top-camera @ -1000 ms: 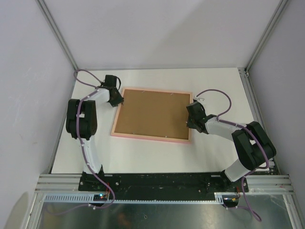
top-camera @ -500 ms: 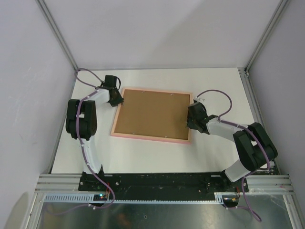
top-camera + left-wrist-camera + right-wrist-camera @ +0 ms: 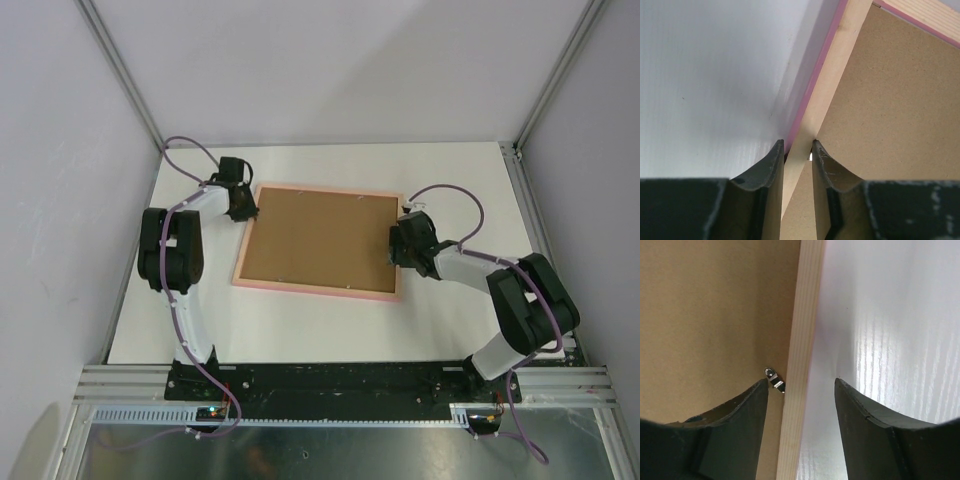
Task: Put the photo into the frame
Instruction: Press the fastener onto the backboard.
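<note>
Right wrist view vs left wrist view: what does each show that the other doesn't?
Only right wrist: a small metal clip at the inner edge of the frame rail, and the right pincer open, straddling that rail with a gap on either side.
Only left wrist: the pink front edge, a corner of the frame, and the left pincer closed on the rail.
Both: the pale wood rail, the brown backing board and the white table. Neither shows the photo.

backing board (image 3: 320,238) in frame (image 3: 318,290), ctr table (image 3: 300,330)
</note>
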`<state>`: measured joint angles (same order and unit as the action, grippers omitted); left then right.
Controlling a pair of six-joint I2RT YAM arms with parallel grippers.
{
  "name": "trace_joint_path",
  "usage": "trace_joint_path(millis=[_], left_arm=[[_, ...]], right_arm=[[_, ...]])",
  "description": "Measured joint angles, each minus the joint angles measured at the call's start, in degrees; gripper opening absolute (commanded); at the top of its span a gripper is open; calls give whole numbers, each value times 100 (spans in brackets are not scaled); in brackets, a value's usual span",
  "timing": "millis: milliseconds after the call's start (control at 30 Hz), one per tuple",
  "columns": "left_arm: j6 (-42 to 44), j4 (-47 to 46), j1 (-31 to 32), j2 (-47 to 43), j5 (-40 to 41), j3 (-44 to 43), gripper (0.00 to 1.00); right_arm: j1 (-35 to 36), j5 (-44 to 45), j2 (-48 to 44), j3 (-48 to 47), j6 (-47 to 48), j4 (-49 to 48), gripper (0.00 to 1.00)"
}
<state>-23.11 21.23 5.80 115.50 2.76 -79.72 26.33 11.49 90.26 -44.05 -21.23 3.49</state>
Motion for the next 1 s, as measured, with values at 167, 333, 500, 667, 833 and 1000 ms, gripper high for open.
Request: trace_joint_path(millis=[167, 333, 500, 667, 833, 1000], left_arm=[[118, -13, 2, 2, -28, -2, 0], [181, 4, 0, 11, -39, -26, 0], [223, 20, -11, 22, -44, -46, 0], [223, 52, -17, 37, -63, -76, 0], [223, 55, -24, 37, -98, -76, 0], [225, 72, -31, 46, -144, -94, 0]], right_arm=[[48, -57, 136, -46, 57, -236, 52], [61, -72, 247, -144, 90, -321, 37], [39, -81, 251, -162, 92, -317, 29], [39, -33, 254, -173, 92, -319, 16], [39, 2, 251, -173, 92, -319, 24], [46, 7, 238, -173, 142, -286, 39]])
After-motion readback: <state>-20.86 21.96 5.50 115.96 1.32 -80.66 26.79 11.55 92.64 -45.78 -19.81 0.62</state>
